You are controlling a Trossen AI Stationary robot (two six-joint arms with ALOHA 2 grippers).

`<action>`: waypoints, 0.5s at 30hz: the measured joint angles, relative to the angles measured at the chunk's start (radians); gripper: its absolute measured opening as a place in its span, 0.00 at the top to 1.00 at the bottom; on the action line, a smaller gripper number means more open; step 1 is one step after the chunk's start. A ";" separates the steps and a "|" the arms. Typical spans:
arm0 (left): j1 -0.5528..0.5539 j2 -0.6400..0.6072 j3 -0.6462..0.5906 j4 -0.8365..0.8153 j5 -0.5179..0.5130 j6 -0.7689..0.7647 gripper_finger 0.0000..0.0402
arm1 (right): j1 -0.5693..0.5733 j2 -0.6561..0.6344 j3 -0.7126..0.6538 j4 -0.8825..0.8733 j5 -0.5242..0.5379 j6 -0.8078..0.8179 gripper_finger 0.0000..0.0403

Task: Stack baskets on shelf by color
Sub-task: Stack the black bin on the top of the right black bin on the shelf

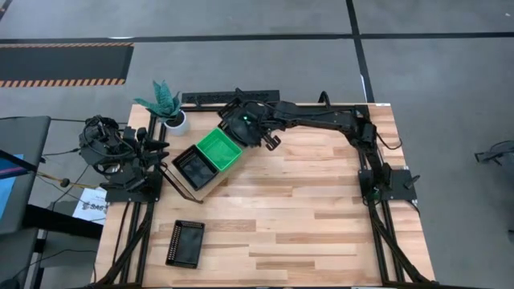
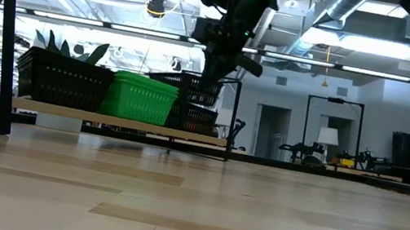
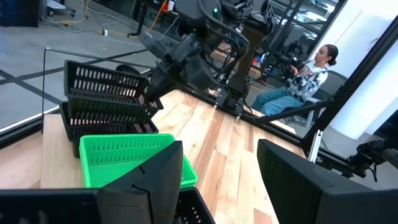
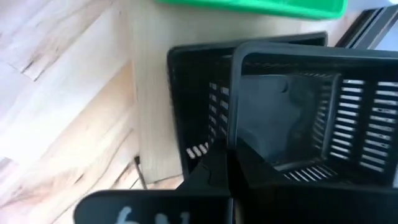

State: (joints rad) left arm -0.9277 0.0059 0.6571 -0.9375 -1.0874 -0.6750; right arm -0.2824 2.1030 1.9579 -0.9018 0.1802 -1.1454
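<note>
We see the right gripper at the far end of the shelf, clamped shut on the rim of a black basket. That held basket is tilted, its lower end resting in a second black basket that sits on the shelf board. In the low view the right gripper comes from above onto this tilted basket, which rides higher than the others.

The green basket sits on the shelf just beside the stack, between it and another black basket nearer the left arm. The low view shows that row on the shelf: black basket, green basket, then the stacked pair.

The left gripper waits at the counter's left edge beside the shelf, fingers spread apart, nothing between them.

One more black basket lies alone on the counter, well apart from the shelf, near the front left. A potted plant stands at the far left corner. A person sits beyond the counter in the left wrist view.
</note>
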 joint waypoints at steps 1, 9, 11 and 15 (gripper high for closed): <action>0.000 0.000 0.000 0.000 0.000 0.000 0.51 | 0.001 0.000 0.000 0.005 0.000 0.000 0.99; 0.000 0.000 0.000 0.000 0.000 0.000 0.51 | 0.000 0.000 0.000 -0.006 -0.001 0.003 0.99; 0.000 0.000 0.000 0.000 0.000 0.000 0.51 | 0.001 0.007 0.000 -0.011 -0.001 0.016 0.99; 0.000 0.000 0.000 0.000 0.000 0.000 0.51 | 0.003 0.017 -0.002 -0.030 -0.003 0.019 0.99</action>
State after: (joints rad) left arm -0.9276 0.0059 0.6571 -0.9373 -1.0874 -0.6754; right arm -0.2798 2.1197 1.9564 -0.9314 0.1776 -1.1266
